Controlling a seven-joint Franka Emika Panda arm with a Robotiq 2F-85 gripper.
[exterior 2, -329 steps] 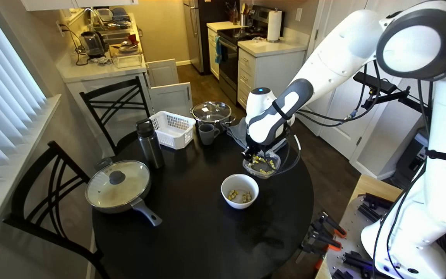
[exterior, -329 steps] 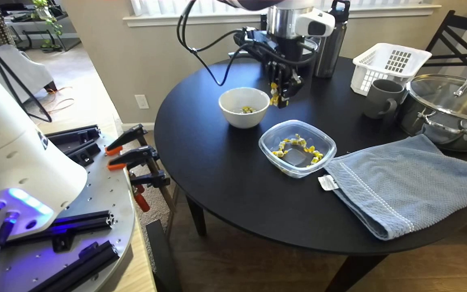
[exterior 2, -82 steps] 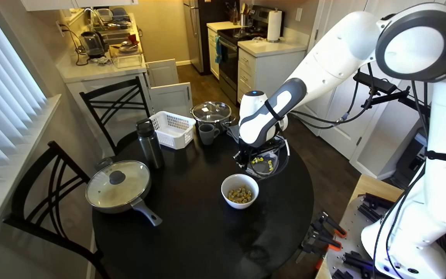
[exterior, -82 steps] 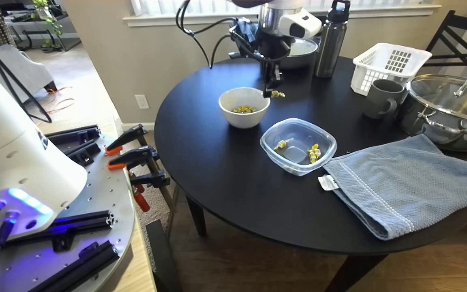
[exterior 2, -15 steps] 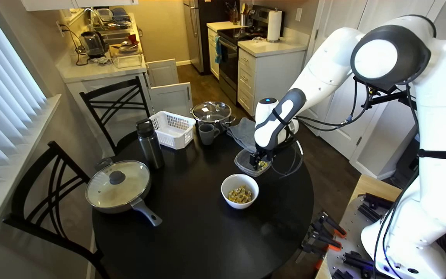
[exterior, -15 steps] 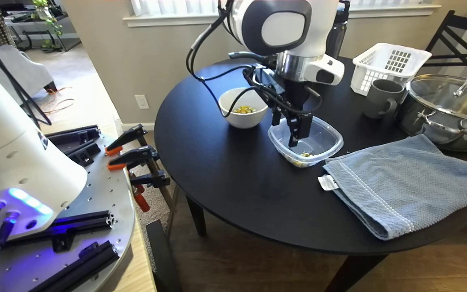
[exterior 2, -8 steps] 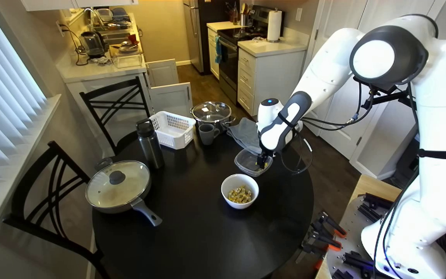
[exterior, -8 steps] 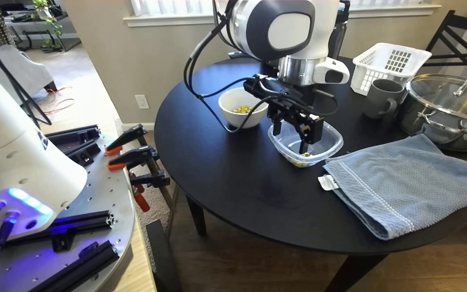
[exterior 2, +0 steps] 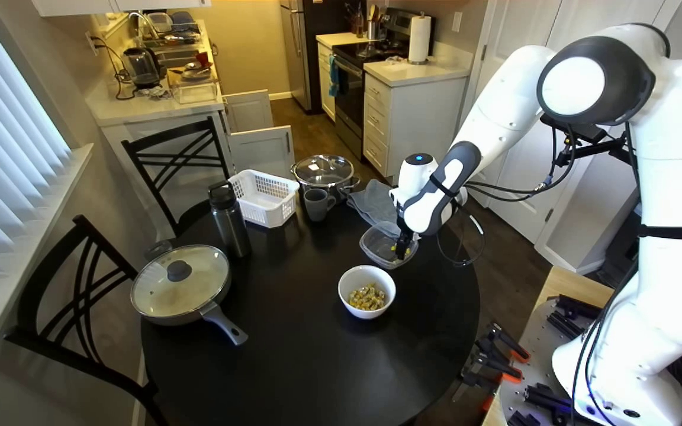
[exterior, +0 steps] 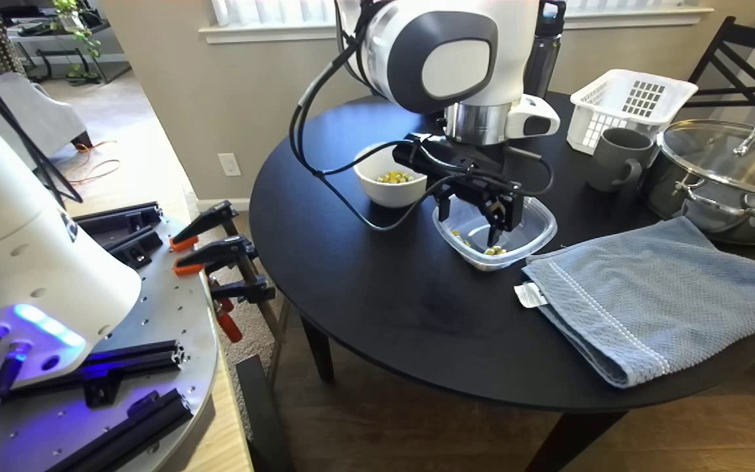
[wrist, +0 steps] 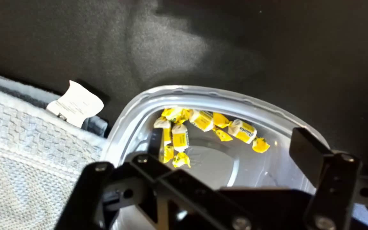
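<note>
Ricola candies (wrist: 202, 120), approx. four, in twisted yellow-and-white wrappers, lay on the bottom of a clear plastic tub (wrist: 200, 90), bunched along one wall and into its rounded corner, whose curve prob. confined them (wrist view). The gripper (wrist: 230, 147) was released, its fingers (wrist: 155, 143) spread wide w/ nothing clasped btwn them; it hung upright over the tub, its fingertips about level, prob. so as to enter past the rim w/o striking the wall. In the wrist view one finger overlapped the nearest wrappers, but contact could not be told. In an ext. view a white bowl (exterior: 387, 195) stood near the tub, holding a heap of similar yellow candies (exterior: 395, 177), brand too small to read; its steep sides presumably contained that heap. A folded blue-gray towel (exterior: 672, 295) lay flat just beside the tub's rim, its white label (wrist: 75, 103) sticking out onto the black table (exterior: 377, 288); the folding presumably made it compact. Farther off, apparently set back to leave room about the tub, stood a lidded steel pot (exterior: 721, 187), a gray mug (exterior: 613, 164) and a white plastic basket (exterior: 590, 124); a steel bottle (exterior 2: 231, 225) and a lidded frying pan (exterior 2: 181, 290), best seen in an ext. view, stood side by side.
</note>
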